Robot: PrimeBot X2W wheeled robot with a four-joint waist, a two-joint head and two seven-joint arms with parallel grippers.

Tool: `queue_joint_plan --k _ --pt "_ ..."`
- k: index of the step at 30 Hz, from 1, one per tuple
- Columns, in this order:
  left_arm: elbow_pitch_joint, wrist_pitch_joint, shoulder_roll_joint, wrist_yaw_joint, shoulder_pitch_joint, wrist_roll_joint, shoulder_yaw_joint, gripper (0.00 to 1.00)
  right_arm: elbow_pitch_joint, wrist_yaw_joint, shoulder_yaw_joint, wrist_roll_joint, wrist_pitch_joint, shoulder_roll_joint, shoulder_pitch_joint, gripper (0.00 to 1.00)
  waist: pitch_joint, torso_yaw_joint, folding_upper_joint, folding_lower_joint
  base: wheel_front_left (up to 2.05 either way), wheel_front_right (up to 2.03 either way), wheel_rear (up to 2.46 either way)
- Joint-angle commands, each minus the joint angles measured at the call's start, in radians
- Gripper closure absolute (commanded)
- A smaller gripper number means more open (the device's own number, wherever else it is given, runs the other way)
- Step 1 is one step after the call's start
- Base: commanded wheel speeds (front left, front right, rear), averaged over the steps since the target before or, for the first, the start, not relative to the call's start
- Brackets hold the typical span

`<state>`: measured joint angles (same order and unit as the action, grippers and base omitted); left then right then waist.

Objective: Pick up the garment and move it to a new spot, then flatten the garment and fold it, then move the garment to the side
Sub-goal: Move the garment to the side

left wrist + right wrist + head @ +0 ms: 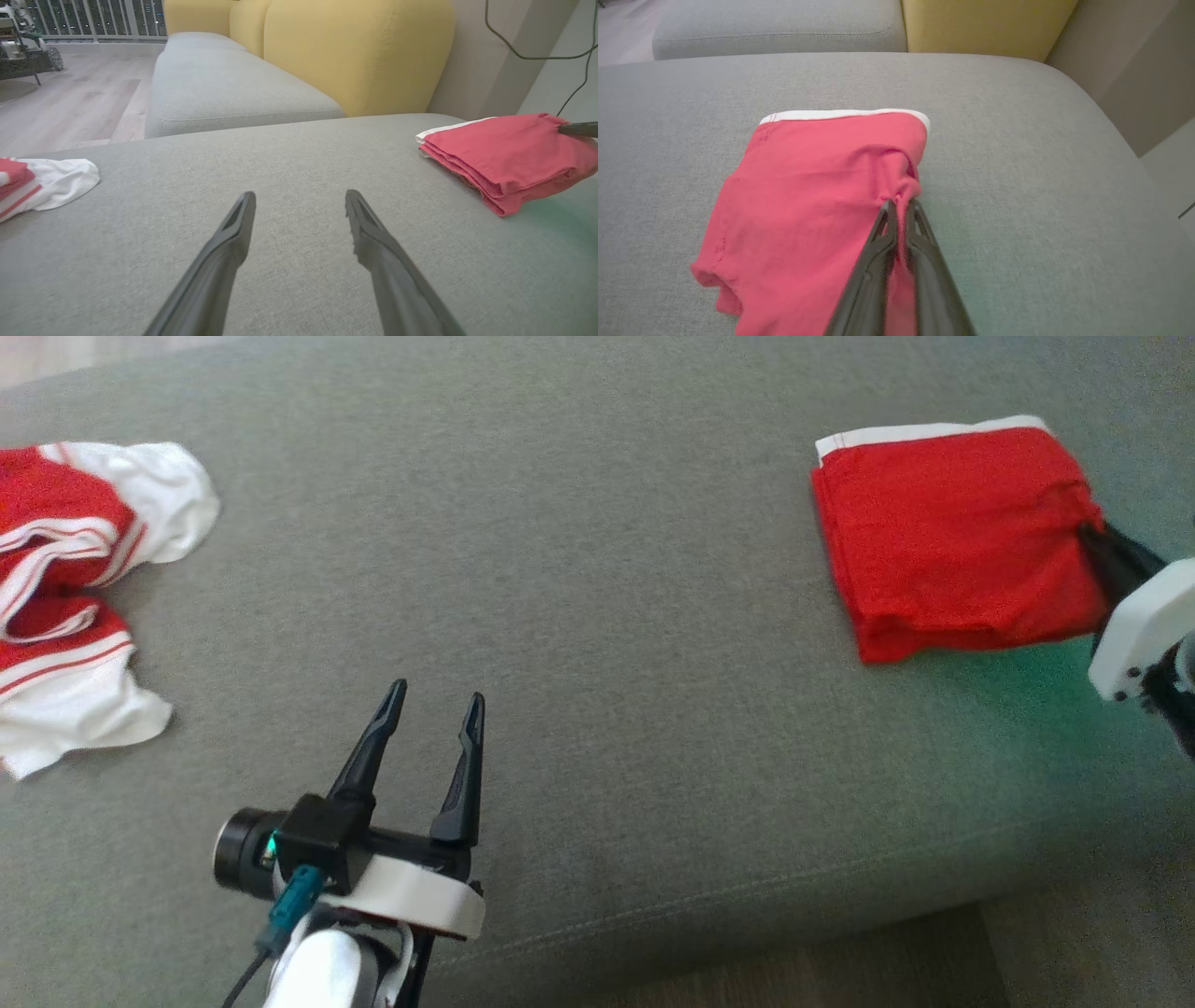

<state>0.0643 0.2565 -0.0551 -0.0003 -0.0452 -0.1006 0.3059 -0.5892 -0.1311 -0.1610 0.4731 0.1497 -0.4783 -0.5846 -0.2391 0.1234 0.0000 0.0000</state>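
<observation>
As my right end effector (900, 204) pinches one edge of the folded red shorts (808, 186), dragging may unfold them; left end effector (437, 691) gapes empty.

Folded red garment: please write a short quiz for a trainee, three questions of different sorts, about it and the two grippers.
1. True or false: the right gripper is shut on an edge of the folded red garment.
2. The left gripper is: A) open over the grey cushion; B) shut on the garment; C) shut on the cushion.
3. What colour is the strip along the garment's far edge?
Key: 1 true; 2 A; 3 white.
</observation>
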Motion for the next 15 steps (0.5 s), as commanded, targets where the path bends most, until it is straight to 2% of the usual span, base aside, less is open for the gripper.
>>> queue_joint_plan --k 1,6,15 --pt "-0.041 0.005 -0.003 -0.004 -0.033 0.009 -0.039 0.00 0.040 0.000 0.006 -0.006 -0.004 -0.024 -0.034 1.00 -0.021 0.022 0.0000 0.0000 0.00 0.00 0.00" --pt "-0.055 0.005 -0.005 -0.015 -0.038 0.020 -0.048 0.00 0.070 0.000 0.017 -0.076 0.006 -0.030 -0.054 1.00 -0.051 0.038 0.0000 0.0000 0.00 0.00 0.00" --pt "-0.064 0.005 -0.004 -0.024 -0.044 0.027 -0.060 0.00 0.080 0.000 0.143 -0.283 0.023 0.026 -0.067 1.00 -0.076 0.042 0.0000 0.0000 0.00 0.00 0.00"
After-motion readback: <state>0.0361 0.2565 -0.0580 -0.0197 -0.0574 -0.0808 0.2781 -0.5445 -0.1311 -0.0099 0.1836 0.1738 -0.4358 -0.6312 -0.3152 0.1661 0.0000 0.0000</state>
